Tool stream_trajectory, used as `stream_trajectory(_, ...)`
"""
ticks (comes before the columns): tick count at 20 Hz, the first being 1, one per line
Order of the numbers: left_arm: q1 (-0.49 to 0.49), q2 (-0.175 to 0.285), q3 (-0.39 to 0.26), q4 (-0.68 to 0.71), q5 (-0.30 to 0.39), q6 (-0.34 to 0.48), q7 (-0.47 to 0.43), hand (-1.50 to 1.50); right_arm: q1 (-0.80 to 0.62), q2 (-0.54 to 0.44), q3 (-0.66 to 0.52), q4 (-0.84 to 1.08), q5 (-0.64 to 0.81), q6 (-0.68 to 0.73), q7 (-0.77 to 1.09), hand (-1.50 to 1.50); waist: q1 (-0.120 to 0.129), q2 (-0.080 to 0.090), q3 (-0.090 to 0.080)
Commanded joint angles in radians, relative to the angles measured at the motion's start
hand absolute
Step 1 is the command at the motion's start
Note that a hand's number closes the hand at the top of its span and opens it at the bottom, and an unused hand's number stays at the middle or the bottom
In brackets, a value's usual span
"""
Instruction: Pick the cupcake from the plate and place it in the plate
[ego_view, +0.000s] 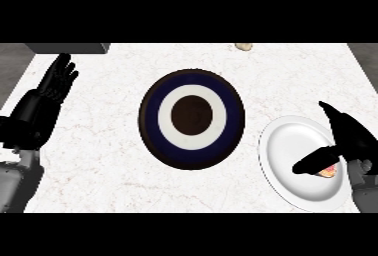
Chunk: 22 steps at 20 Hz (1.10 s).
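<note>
Head view. Item: small pale-frosted cupcake (329, 173), on round white plate (284, 150) near its right rim, mostly hidden under the thumb. Right hand (354, 145): spread wide above it, fingers straight, holding nothing. Left hand (52, 85): open, resting upper left. Destination: round dark plate with blue and white rings (151, 120), mid-counter. Risk, judged: a thumb closing off-centre could tip the cupcake or push it over the rim.

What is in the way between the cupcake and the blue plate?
Nothing visible. The cupcake sits on the white plate, under the right robot hand; only counter lies between it and the blue plate.
</note>
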Motion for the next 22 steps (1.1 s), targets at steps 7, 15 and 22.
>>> stream_trajectory(7, 0.015, -0.021, 0.007, -0.084, -0.017, 0.006, 0.059, 0.00, -0.014, -0.043, -0.032, 0.042, 0.003, 0.141, 0.190, -1.50, 0.001, -0.001, 0.002)
stream_trajectory(15, 0.052, -0.031, 0.028, -0.065, -0.037, -0.027, 0.015, 0.00, 0.006, -0.011, -0.050, 0.162, 0.014, 0.148, 0.144, -1.50, 0.008, 0.003, 0.002)
stream_trajectory(22, -0.065, -0.052, 0.066, 0.054, -0.064, -0.059, -0.001, 0.00, 0.082, 0.029, -0.061, 0.179, 0.035, 0.157, 0.048, -1.50, -0.005, 0.004, 0.003)
